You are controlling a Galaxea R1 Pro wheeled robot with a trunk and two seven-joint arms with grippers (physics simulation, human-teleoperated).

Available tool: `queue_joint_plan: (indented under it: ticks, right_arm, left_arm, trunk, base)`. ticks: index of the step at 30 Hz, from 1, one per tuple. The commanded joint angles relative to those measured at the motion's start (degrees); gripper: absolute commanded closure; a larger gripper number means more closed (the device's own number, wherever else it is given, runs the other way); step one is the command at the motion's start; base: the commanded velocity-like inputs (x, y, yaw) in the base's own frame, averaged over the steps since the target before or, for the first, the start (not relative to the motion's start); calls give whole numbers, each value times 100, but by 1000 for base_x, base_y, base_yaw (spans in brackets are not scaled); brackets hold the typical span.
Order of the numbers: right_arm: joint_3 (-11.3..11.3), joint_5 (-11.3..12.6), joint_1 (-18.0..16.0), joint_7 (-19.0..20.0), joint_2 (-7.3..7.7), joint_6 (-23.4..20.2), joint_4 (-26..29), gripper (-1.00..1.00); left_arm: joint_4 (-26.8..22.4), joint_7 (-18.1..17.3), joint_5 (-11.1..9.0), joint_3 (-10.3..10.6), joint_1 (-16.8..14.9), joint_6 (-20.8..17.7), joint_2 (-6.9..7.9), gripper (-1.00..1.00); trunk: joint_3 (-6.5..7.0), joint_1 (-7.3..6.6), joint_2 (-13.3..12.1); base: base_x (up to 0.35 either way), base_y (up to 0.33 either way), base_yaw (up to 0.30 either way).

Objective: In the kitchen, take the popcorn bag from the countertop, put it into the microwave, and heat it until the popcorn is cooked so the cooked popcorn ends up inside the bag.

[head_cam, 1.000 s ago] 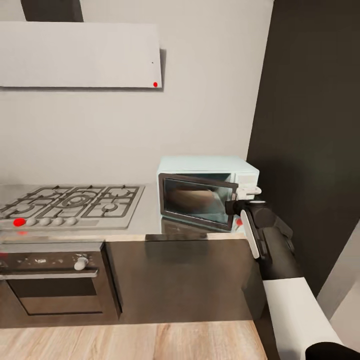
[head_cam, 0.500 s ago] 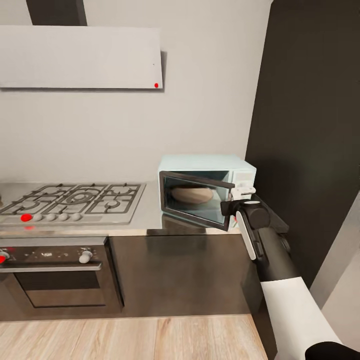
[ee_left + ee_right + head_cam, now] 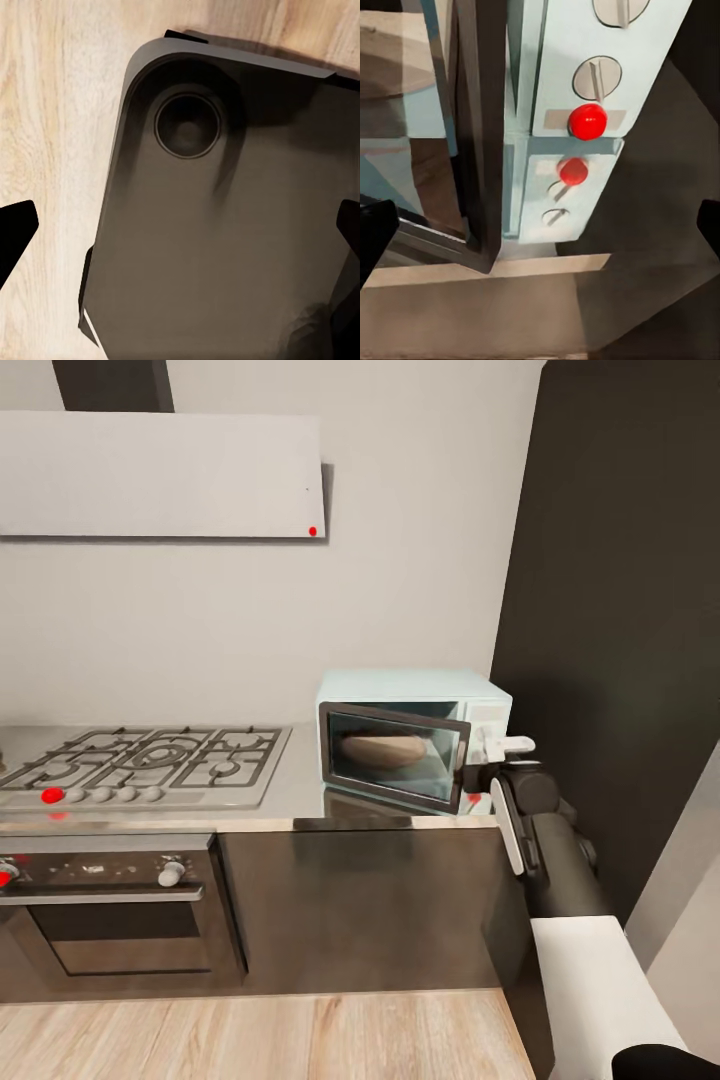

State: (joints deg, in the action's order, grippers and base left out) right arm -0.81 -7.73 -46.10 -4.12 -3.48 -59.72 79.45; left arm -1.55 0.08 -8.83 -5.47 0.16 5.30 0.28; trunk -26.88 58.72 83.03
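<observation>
Just in front of the microwave (image 3: 415,735), my right gripper (image 3: 505,744) sits at the door's free edge, its fingers spread with nothing between them. Through the glass of the nearly closed door I see the popcorn bag (image 3: 383,750) inside. My right wrist view looks along the panel with its knobs and red light (image 3: 587,121). My left gripper (image 3: 180,225) is also spread, over a dark base above the wooden floor (image 3: 52,112). Grey countertop (image 3: 290,790) runs left to the stove (image 3: 140,765); a dark wall (image 3: 620,640) crowds my right.
</observation>
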Motion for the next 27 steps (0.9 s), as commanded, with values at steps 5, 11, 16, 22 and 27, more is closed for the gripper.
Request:
queue_joint_plan:
  ticks: [5, 11, 16, 22, 27]
  right_arm:
    - [-35, 50, -4, 295, 402, -28, 50, -100]
    - [-24, -24, -4, 660, 1011, -28, 28, -100]
    - [-16, -20, -5, 596, 1051, -28, -39, -100]
    - [6, -6, -6, 580, 1008, -28, -43, -100]
    - [13, 14, -5, 579, 983, -28, -43, -100]
  left_arm:
    - [-4, 1, -6, -42, 2, 9, -1, -100]
    - [-4, 1, -7, -42, 1, 8, -1, -100]
    - [-6, 1, -7, -42, 2, 12, -1, -100]
    - [-11, 1, -5, -45, 2, 15, -1, -100]
    - [-12, 1, -5, -43, 2, 15, -1, -100]
  trunk:
    - [-5, 0, 3]
    - [-5, 0, 3]
    - [-5, 0, 3]
    - [-5, 0, 3]
    - [-5, 0, 3]
  base:
    - [0, 0, 0]
    - [0, 0, 0]
    - [0, 0, 0]
    - [0, 0, 0]
    - [0, 0, 0]
